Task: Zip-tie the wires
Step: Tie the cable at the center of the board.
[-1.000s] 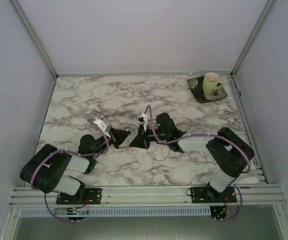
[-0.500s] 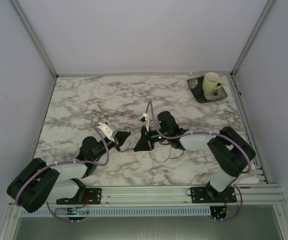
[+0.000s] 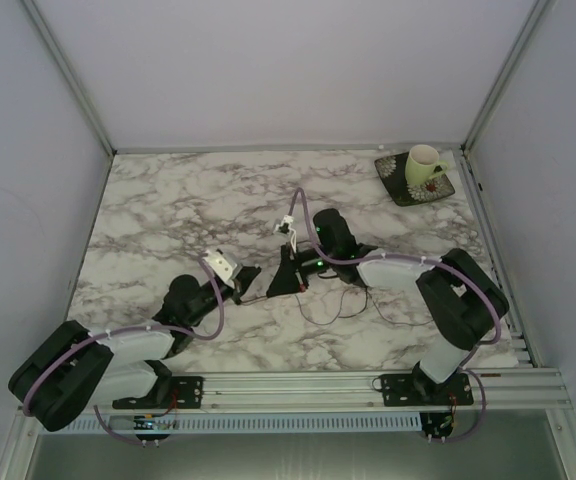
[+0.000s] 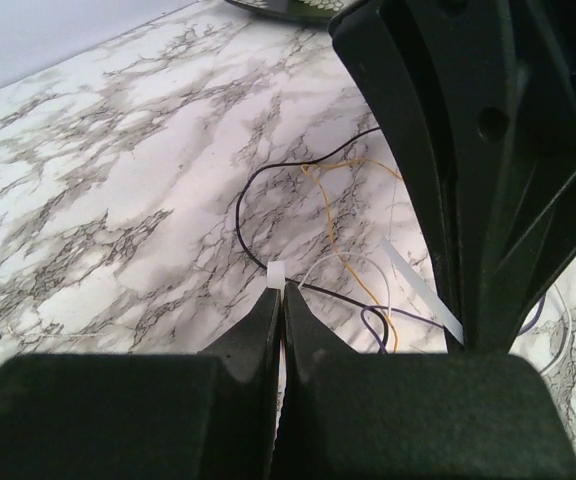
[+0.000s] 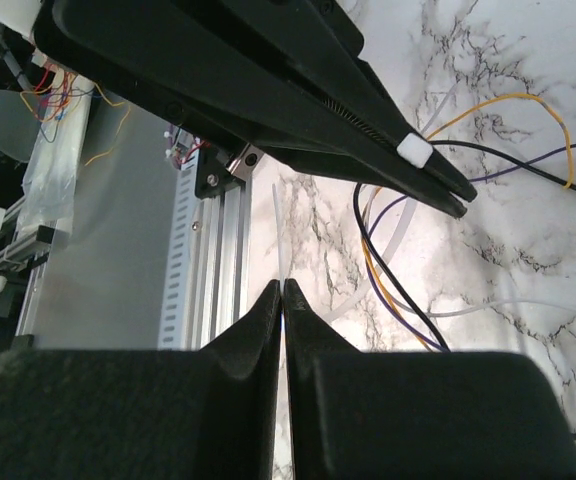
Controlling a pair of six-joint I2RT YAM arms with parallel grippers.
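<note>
Between the pressed-together jaws of the left gripper [image 4: 280, 292] sat the white zip-tie head [image 4: 277, 272], pinched right at the tips. The right gripper [image 5: 282, 290] had its jaws shut too, apparently on the thin pale strap [image 4: 423, 295], though I couldn't confirm that hold. The wires [image 4: 239, 210] lay in loose loops on the surface [image 4: 118, 200] just beyond the left tips, one black strand running up to the head. I judged two risks. The slick strap could slide out of the right jaws under tension. Or the tie could cinch only some strands, since the loops sprawled apart.
</note>
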